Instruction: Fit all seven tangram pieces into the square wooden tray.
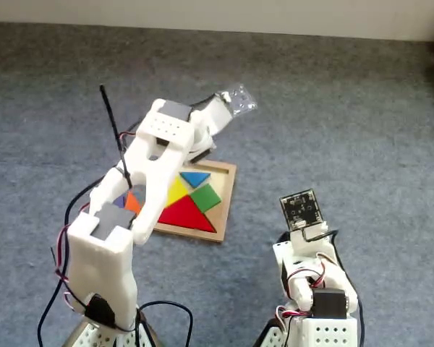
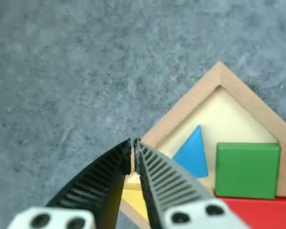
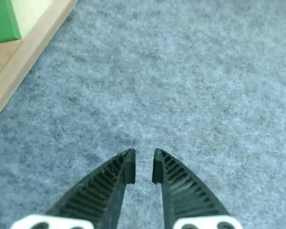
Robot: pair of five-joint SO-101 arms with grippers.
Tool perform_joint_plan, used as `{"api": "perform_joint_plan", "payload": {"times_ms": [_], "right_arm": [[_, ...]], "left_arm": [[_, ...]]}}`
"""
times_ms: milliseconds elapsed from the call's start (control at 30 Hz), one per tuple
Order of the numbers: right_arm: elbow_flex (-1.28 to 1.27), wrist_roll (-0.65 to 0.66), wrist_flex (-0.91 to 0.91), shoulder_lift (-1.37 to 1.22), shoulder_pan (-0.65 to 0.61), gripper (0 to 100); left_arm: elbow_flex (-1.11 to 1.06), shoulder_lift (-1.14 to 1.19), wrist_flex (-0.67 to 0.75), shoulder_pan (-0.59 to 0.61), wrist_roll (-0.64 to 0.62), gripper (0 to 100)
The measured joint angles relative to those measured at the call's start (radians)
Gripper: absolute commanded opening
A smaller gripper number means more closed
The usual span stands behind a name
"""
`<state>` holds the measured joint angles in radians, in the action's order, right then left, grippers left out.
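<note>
The square wooden tray (image 1: 225,206) lies on grey carpet and holds a blue triangle (image 1: 195,178), a yellow piece (image 1: 175,191), a green square (image 1: 205,198) and a red triangle (image 1: 181,214). An orange piece (image 1: 133,203) shows under the arm. My left gripper (image 1: 235,101) hangs past the tray's far side. In its wrist view the left gripper (image 2: 133,143) is shut and empty, just outside the tray rim (image 2: 219,69), near the blue triangle (image 2: 193,152) and green square (image 2: 248,169). My right gripper (image 3: 143,164) hovers over bare carpet, fingertips a narrow gap apart, holding nothing.
The left arm (image 1: 152,166) lies across the tray's left half and hides part of it. The right arm (image 1: 311,282) sits folded to the right of the tray. In the right wrist view the tray rim (image 3: 24,62) and green square (image 3: 2,21) sit at one corner.
</note>
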<state>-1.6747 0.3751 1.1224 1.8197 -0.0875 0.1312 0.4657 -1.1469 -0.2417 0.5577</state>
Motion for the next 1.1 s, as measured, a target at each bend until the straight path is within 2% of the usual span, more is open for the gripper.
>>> {"api": "perform_joint_plan", "payload": {"times_ms": [233, 533, 700, 967, 1100], "right_arm": [[0.0, 0.0, 0.0, 0.0, 0.0, 7.7], [0.0, 0.0, 0.0, 0.0, 0.0, 7.7], [0.0, 0.0, 0.0, 0.0, 0.0, 7.7], [0.0, 0.0, 0.0, 0.0, 0.0, 7.7], [0.0, 0.0, 0.0, 0.0, 0.0, 7.7]], "left_arm": [[0.0, 0.055, -0.006, 0.0, -0.008, 3], [0.002, 0.057, -0.175, -0.031, -0.009, 1], [0.009, 0.055, -0.21, -0.044, -0.009, 1], [0.043, 0.006, -0.221, -0.058, -0.009, 1], [0.043, -0.003, -0.173, -0.084, -0.009, 1]]}}
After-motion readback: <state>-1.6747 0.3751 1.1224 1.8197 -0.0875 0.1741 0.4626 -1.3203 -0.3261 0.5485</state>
